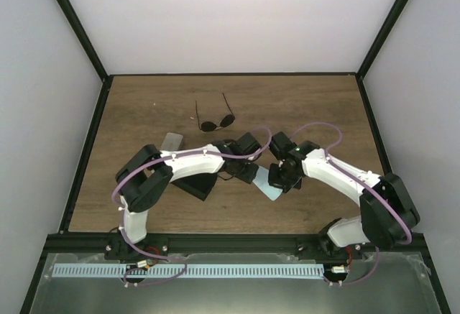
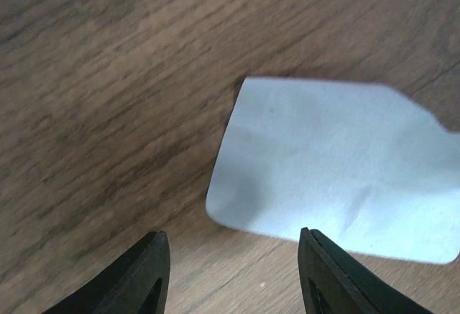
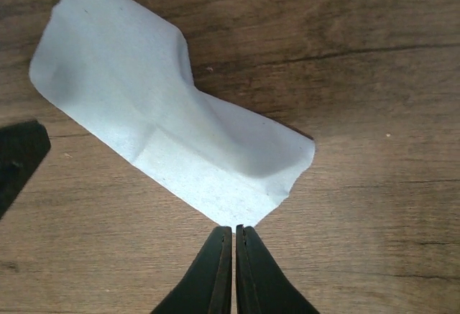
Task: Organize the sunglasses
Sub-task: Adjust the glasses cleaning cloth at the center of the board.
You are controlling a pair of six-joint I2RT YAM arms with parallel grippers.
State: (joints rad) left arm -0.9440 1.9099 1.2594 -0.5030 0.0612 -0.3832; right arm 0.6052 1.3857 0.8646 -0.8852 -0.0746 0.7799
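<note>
Top external: the sunglasses (image 1: pixel 215 122) are seen on the surface (image 1: pixel 309 105) beyond both arms, judged light, wiry and easily bent, best taken at the bridge; the left hand (image 2: pixel 230 236) is held parted and empty, the right hand (image 3: pixel 233 231) shut at the corner of a blue cloth (image 3: pixel 144 113).

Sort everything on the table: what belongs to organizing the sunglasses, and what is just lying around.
Belongs to the job:
- sunglasses, one pair in clear view

- light blue cloth
- black case
- grey case

Just lying about:
- nothing
</note>
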